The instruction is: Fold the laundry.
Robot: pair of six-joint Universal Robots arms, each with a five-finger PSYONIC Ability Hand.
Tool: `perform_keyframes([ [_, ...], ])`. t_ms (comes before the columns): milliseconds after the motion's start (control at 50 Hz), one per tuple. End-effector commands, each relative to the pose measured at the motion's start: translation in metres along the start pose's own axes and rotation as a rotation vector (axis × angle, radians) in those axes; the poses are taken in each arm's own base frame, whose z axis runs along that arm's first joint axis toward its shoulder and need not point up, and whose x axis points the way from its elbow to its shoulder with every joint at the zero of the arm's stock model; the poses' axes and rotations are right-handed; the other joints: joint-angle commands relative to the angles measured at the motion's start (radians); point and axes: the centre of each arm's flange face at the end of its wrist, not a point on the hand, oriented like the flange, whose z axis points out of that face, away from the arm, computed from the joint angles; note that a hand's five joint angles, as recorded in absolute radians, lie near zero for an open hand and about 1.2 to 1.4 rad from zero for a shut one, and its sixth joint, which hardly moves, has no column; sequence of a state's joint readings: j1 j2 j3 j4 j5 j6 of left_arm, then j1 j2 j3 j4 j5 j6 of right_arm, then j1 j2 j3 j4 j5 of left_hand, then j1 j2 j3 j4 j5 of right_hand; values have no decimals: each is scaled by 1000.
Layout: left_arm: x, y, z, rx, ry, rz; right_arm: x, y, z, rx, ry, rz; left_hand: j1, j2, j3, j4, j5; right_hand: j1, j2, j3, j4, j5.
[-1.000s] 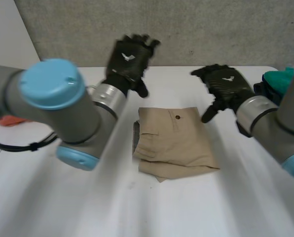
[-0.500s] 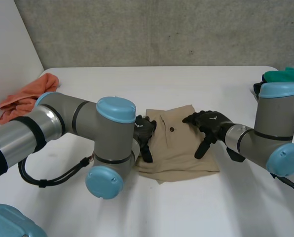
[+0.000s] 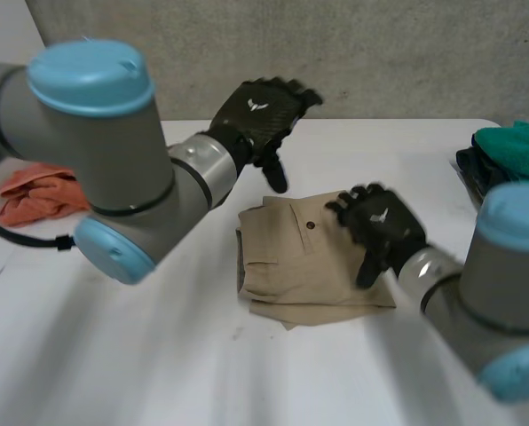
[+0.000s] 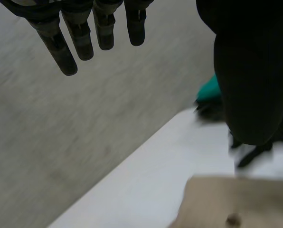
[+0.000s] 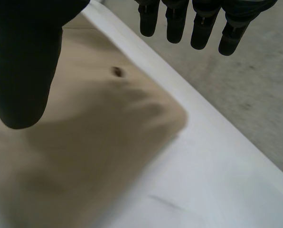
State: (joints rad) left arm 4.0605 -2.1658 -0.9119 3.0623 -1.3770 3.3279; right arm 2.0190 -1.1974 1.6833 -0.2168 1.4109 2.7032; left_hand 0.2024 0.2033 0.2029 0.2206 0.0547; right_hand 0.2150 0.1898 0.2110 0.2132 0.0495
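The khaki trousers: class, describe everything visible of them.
The khaki trousers lie folded into a flat, layered rectangle on the white table. The cloth looks tan and woven, and a dark button faces up. The open right hand is over their right side; whether it touches them cannot be told.

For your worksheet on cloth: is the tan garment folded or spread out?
Folded: the tan garment forms a compact rectangle, layers stacked at one edge.

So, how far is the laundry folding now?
Done, it seems: the tan shorts lie folded flat on the table. In hand: nothing; the left hand is open above the table, the right hand open over the shorts. To do: the orange cloth lies crumpled at one side, and the green cloth at the other side may need folding too.
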Motion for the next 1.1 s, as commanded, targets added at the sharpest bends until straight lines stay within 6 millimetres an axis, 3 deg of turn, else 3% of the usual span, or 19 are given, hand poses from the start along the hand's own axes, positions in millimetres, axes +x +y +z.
perform_keyframes([
  [20, 5, -18, -5, 61, 250, -79, -49, 24, -18, 45, -62, -28, 11, 10, 11, -7, -16, -40, -15, -36, -39, -50],
  [120, 0, -15, -4, 52, 281, -151, -54, 43, -3, 54, -21, -34, 17, 16, 16, -1, -10, -40, -15, -36, -39, -50],
  [300, 2, -8, -5, 30, 284, -165, -50, 44, 32, 151, 46, -50, 17, 16, 16, -1, -10, -40, -15, -36, -39, -50],
  [360, 2, -5, -5, 21, 283, -168, -49, 43, 40, 166, 46, -53, 17, 16, 16, -1, -10, 347, 372, 351, 348, 338],
  [380, 2, -5, -5, 20, 283, -169, -46, 43, 45, 173, 54, -54, 17, 16, 16, -1, -10, 880, 906, 884, 882, 871],
  [400, 2, -6, -5, 21, 283, -168, -46, 43, 47, 176, 57, -54, 14, 13, 14, -4, -13, 1178, 1203, 1182, 1180, 1169],
  [580, 2, -11, -7, 33, 280, -162, -22, -1, 68, 344, 136, -48, 14, 13, 14, -4, -13, 1181, 1207, 1185, 1183, 1172],
  [660, -2, -23, -11, 63, 272, -149, 21, -25, 81, 422, 231, -25, 14, 13, 14, -4, -13, 1181, 1207, 1185, 1183, 1172],
  [680, -4, -27, -12, 71, 267, -147, 45, -36, 83, 457, 281, -19, 14, 13, 14, -4, -13, 1181, 1207, 1185, 1183, 1172],
  [740, -17, -41, -16, 114, 233, -129, 83, -58, 84, 526, 357, -22, 17, 16, 16, -1, -10, 1181, 1207, 1185, 1183, 1172],
  [760, -21, -45, -17, 124, 224, -126, 107, -69, 84, 568, 402, -19, 17, 16, 16, -1, -10, 1181, 1207, 1185, 1183, 1172],
  [840, -32, -56, -20, 156, 192, -113, 173, -86, 82, 659, 510, 11, 14, 13, 14, -4, -13, 1181, 1207, 1185, 1183, 1172],
  [900, -32, -58, -22, 162, 191, -111, 211, -92, 78, 713, 558, 26, 14, 13, 14, -4, -13, 1181, 1207, 1185, 1183, 1172],
  [920, -31, -58, -22, 161, 191, -112, 234, -92, 76, 746, 577, 30, 14, 13, 14, -4, -13, 1181, 1207, 1185, 1183, 1172],
  [960, -29, -57, -22, 156, 195, -113, 258, -86, 75, 767, 597, 26, 14, 13, 14, -4, -13, 1181, 1207, 1185, 1183, 1172],
  [980, -29, -56, -22, 154, 193, -114, 284, -74, 74, 773, 624, 23, 14, 13, 14, -4, -13, 1181, 1207, 1185, 1183, 1172],
  [1040, -26, -51, -24, 137, 200, -121, 315, -55, 71, 762, 654, 16, 14, 13, 14, -4, -13, 1181, 1207, 1185, 1183, 1172],
  [1060, -25, -50, -24, 134, 202, -122, 334, -39, 71, 745, 674, 5, 14, 13, 14, -4, -13, 1181, 1207, 1185, 1183, 1172],
  [1100, -23, -46, -25, 122, 206, -126, 350, -17, 73, 718, 688, 6, 17, 16, 16, -1, -10, 1181, 1207, 1185, 1183, 1172],
])
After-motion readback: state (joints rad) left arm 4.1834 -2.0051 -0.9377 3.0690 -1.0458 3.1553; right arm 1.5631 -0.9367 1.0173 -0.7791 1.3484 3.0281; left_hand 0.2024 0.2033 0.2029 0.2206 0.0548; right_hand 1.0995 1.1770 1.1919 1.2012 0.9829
